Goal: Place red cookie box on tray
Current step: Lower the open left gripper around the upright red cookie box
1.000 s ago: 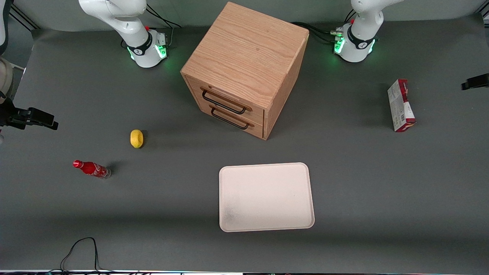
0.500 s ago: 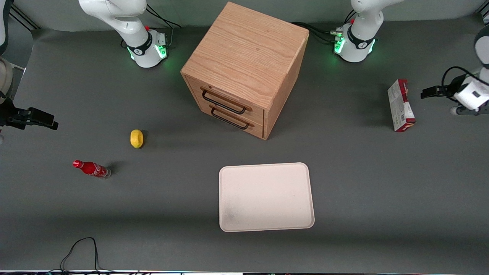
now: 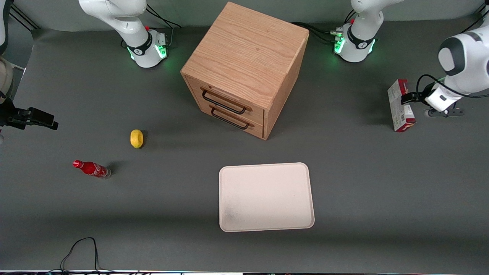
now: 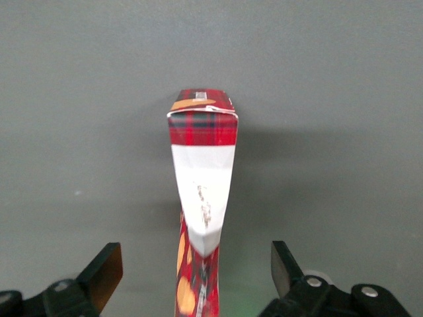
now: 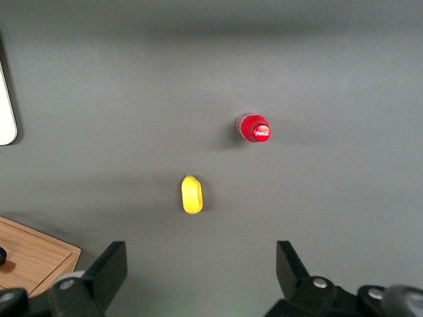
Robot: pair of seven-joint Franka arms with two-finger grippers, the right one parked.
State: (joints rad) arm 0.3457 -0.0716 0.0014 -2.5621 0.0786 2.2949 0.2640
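My tool [image 4: 196, 277] has swung in over the box [image 3: 400, 106], fingers [image 4: 106, 271] spread either side, nothing pinched. The box stands on edge on the tabletop [image 3: 363, 183], well apart from the tray [image 3: 266, 197]. I judge the grasp comes next.

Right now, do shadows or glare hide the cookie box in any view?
Front view: the cookie box is evenly lit, its soft shadow falling toward the cabinet; the gripper overlaps its edge. Left wrist view: the box is sharp with no glare, between the open fingers.
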